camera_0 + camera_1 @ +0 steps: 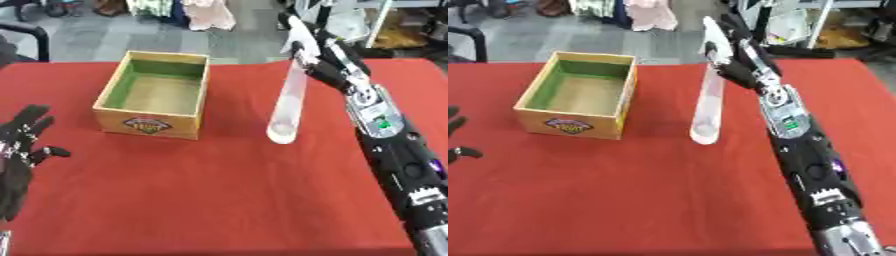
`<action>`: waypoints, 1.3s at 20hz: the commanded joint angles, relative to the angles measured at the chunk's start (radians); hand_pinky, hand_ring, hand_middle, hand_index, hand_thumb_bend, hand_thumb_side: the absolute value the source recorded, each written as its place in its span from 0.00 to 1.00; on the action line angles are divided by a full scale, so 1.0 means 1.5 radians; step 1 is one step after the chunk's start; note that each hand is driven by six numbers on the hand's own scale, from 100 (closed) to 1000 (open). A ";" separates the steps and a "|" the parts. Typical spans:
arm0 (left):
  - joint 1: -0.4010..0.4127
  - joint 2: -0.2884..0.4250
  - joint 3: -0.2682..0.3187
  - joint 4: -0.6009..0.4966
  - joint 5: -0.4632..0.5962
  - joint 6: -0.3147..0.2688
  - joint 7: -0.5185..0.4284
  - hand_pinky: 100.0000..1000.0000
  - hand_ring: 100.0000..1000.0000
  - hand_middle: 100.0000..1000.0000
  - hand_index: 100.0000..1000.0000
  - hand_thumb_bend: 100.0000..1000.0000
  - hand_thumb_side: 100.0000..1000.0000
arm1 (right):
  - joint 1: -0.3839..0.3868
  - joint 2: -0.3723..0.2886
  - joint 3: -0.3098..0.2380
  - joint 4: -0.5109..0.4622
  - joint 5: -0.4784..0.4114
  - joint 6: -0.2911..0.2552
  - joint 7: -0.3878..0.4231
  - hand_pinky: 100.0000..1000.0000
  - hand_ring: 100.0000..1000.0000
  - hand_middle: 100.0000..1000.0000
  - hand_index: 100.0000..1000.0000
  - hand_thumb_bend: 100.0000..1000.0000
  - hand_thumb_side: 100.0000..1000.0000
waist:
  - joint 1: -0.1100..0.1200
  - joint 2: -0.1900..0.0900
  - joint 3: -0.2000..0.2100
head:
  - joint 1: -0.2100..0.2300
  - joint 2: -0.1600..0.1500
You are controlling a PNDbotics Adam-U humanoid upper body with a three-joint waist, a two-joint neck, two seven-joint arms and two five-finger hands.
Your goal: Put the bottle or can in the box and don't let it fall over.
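Observation:
A tall, clear, pale bottle (289, 100) with a white cap stands upright on the red table (219, 190). My right hand (325, 62) is shut on its upper part near the cap, to the right of the box. The open wooden box (156, 95) has a green lining, a bare floor and a printed label on its front; it stands left of the bottle, apart from it. My left hand (22, 145) hangs open above the table's left edge, fingers up, holding nothing.
The red cloth stretches wide in front of the box and bottle. Beyond the far edge are a grey floor, a dark chair (26, 35) at the left and cluttered shelves (394, 25) at the right.

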 commanded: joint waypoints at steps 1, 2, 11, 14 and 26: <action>-0.006 0.003 0.004 -0.010 0.002 -0.002 0.005 0.55 1.00 0.96 1.00 0.07 0.96 | -0.010 -0.006 -0.005 -0.003 0.006 0.004 0.002 0.82 0.94 0.99 0.96 0.00 0.50 | 0.004 -0.005 0.003 | -0.002 -0.004; -0.006 0.003 0.005 -0.010 0.003 -0.002 0.006 0.55 1.00 0.96 1.00 0.07 0.96 | -0.010 -0.006 -0.005 -0.003 0.007 0.005 0.002 0.82 0.94 0.99 0.96 0.00 0.50 | 0.005 -0.005 0.004 | -0.003 -0.004; -0.006 0.001 0.009 -0.010 0.007 -0.001 0.022 0.55 1.00 0.95 1.00 0.07 0.95 | -0.014 -0.006 -0.008 -0.003 0.005 0.010 0.006 0.81 0.94 0.98 0.96 0.00 0.50 | 0.008 -0.003 0.010 | -0.008 -0.005; -0.006 0.001 0.010 -0.010 0.007 -0.001 0.023 0.55 1.00 0.95 1.00 0.07 0.95 | -0.015 -0.006 -0.008 -0.002 0.005 0.011 0.007 0.81 0.94 0.98 0.96 0.00 0.50 | 0.008 -0.003 0.012 | -0.009 -0.005; -0.006 -0.001 0.010 -0.009 0.007 -0.001 0.022 0.55 1.00 0.95 1.00 0.07 0.96 | -0.022 -0.011 -0.009 0.006 -0.004 0.020 0.014 0.79 0.92 0.95 0.94 0.00 0.48 | 0.010 -0.003 0.018 | -0.013 -0.005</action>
